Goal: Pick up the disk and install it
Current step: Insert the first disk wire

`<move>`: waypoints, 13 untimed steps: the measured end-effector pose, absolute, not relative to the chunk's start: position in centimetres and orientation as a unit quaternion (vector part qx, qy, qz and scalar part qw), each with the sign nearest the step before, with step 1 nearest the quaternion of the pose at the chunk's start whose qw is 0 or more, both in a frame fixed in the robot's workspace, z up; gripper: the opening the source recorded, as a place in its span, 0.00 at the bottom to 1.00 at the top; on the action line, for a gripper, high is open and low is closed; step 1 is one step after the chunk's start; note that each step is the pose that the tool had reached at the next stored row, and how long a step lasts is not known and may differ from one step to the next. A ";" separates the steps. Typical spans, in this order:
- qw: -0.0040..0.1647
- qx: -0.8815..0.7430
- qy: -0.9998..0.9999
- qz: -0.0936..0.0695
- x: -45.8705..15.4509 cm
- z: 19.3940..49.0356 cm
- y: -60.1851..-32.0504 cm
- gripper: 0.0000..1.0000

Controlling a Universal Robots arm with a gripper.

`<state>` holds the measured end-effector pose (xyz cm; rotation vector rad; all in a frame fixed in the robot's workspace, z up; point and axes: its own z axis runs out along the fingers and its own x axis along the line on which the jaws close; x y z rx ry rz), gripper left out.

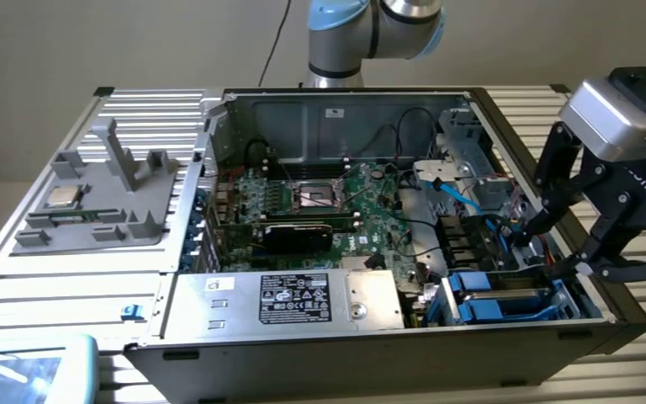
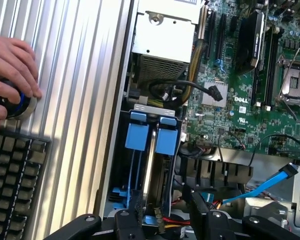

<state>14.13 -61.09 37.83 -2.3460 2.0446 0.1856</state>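
The disk (image 2: 149, 170) stands on edge in the drive bay at the corner of the open computer case (image 1: 626, 316), its blue carrier bracket (image 2: 140, 132) showing on both sides of a silver edge. In the exterior view the disk (image 1: 500, 299) sits low at the case's right front. My gripper (image 1: 558, 248) hangs just above and to the right of that bay, open, with nothing between its black fingers (image 1: 538, 225). In the wrist view the gripper (image 2: 166, 212) straddles the near end of the bay and is not touching the disk.
A silver power supply box (image 1: 300, 299) with a black label lies beside the bay. The motherboard (image 1: 335, 202) fills the case floor, and a blue cable (image 2: 270, 185) crosses nearby. A grey fixture (image 1: 98, 189) holds a small chip. A person's hand (image 2: 10, 65) rests near a keyboard (image 2: 12, 180).
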 end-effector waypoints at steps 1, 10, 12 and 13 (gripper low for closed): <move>0.012 -0.753 0.656 0.060 14.2 37.8 -61.2 0.50; 0.015 -0.757 0.650 0.069 14.6 37.1 -61.7 0.50; 0.016 -0.759 0.648 0.070 14.7 37.0 -61.8 0.50; 0.016 -0.760 0.646 0.070 14.7 37.0 -61.8 0.50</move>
